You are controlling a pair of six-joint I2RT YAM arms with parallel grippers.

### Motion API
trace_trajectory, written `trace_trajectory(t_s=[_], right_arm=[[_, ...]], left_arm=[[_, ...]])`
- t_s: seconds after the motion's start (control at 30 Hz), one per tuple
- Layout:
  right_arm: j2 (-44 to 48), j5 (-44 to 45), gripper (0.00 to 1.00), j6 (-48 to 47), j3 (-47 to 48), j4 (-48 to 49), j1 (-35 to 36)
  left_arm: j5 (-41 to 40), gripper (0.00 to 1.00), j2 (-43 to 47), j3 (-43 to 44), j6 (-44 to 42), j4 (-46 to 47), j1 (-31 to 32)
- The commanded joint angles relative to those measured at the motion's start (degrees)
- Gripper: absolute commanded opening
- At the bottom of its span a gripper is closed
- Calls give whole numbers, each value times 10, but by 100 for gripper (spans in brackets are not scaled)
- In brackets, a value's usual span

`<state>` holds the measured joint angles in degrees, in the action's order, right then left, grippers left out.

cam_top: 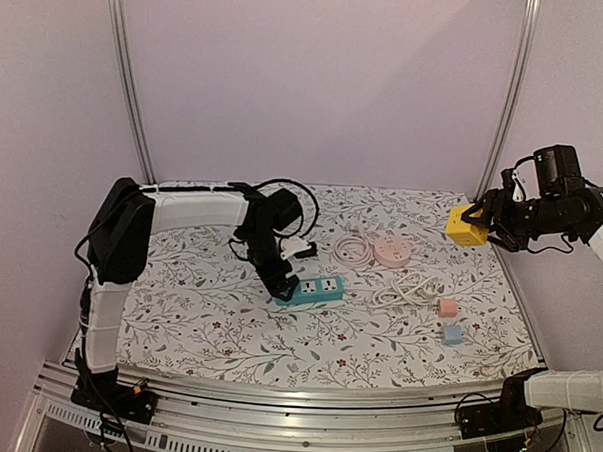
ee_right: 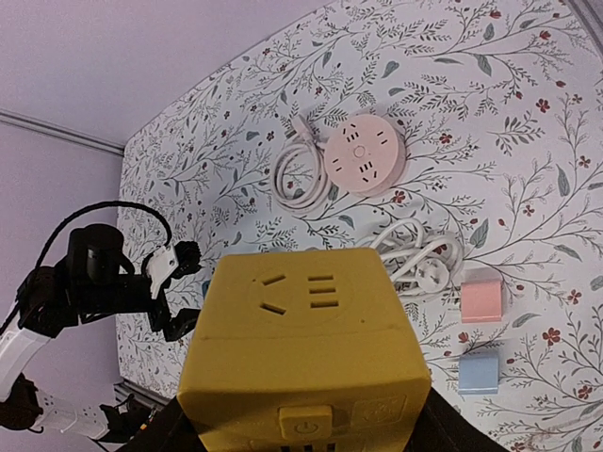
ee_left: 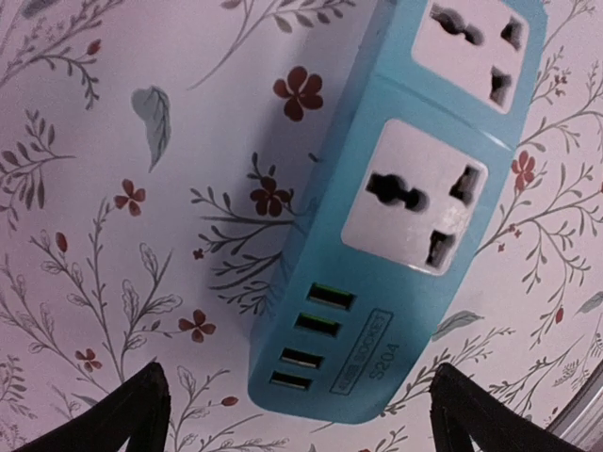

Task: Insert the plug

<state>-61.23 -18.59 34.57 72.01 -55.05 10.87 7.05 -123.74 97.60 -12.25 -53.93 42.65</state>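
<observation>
A blue power strip (cam_top: 312, 290) lies on the floral table (cam_top: 198, 312). My left gripper (cam_top: 278, 283) is open and low over its near end. In the left wrist view the strip (ee_left: 396, 217) shows two sockets and several USB ports, and its end sits between the spread black fingers (ee_left: 113, 414), apart from both. My right gripper (cam_top: 489, 221) is shut on a yellow cube socket (cam_top: 466, 226), held high at the far right. The cube (ee_right: 301, 330) fills the lower middle of the right wrist view. A white cable with a plug (cam_top: 409, 288) lies coiled mid-table; the plug also shows in the right wrist view (ee_right: 429, 273).
A pink round power strip (cam_top: 392, 252) with its coiled white cable (cam_top: 352, 250) lies behind the blue strip. A small pink cube (cam_top: 448, 308) and a small blue cube (cam_top: 452, 334) sit at the right front. Metal frame posts (cam_top: 128, 78) stand at the back corners.
</observation>
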Motion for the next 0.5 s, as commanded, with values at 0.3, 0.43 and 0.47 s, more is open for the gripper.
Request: trace_trajectory(t_s=[0.3,0.43,0.47], right_arm=[[9,7,0,-10,11,-6,4],[13,10,0,-10,5,-7,3],[13,10,0,-11,5,-7,4]], left_arm=[[-36,83,-62,50,21,14,49],[-33,77,-58,41,32,14,57],[-32,76,-55,37,36,16,58]])
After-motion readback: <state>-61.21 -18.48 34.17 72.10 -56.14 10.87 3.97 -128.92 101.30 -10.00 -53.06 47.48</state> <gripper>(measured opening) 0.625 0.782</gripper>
